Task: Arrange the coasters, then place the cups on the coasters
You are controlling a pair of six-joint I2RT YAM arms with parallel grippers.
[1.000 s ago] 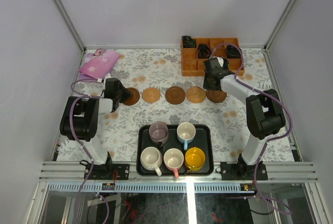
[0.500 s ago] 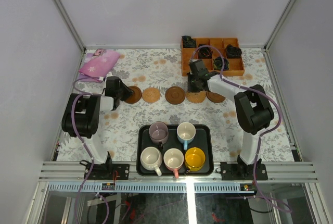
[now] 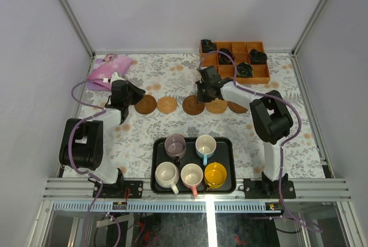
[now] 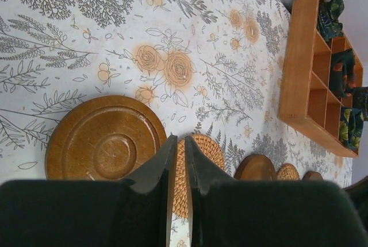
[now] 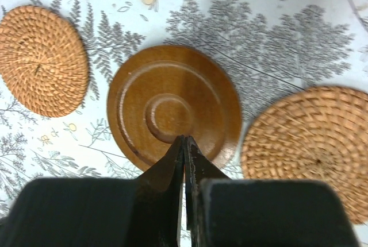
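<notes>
While the five coasters lie in one row across the middle of the flower-printed bench (image 3: pixel 155 77), the cups all stand on the black tray (image 3: pixel 156 163) at the lower centre of the top view. From left to right the row alternates: left dark coaster (image 3: pixel 145 105), left woven coaster (image 3: pixel 167 105), middle dark coaster (image 3: pixel 193 107), right woven coaster (image 3: pixel 217 107), right dark coaster (image 3: pixel 238 107). The dark ones are glossy brown wood with turned rings and a raised round centre. The tan ones are coiled wicker.

On the tray, the mauve cup (image 3: pixel 175 144) and the white cup with a blue handle (image 3: pixel 205 145) form the upper pair. The cream cup (image 3: pixel 167 173), the white cup with a pink handle (image 3: pixel 191 174) and the yellow cup (image 3: pixel 215 174) form the lower line. All five stand upright with their mouths up.

The left arm's fingers (image 4: pixel 171 156) are almost pressed together, with only a thin slit between them, and hold nothing. In the left wrist view they point at the gap between the left dark coaster and the left woven one.

The right arm's fingers (image 5: pixel 179 156) are pressed tight together, their tips over the lower part of the middle dark coaster. Whether they touch it I cannot tell. In that view a woven coaster lies on either side, each a little apart from it.
</notes>
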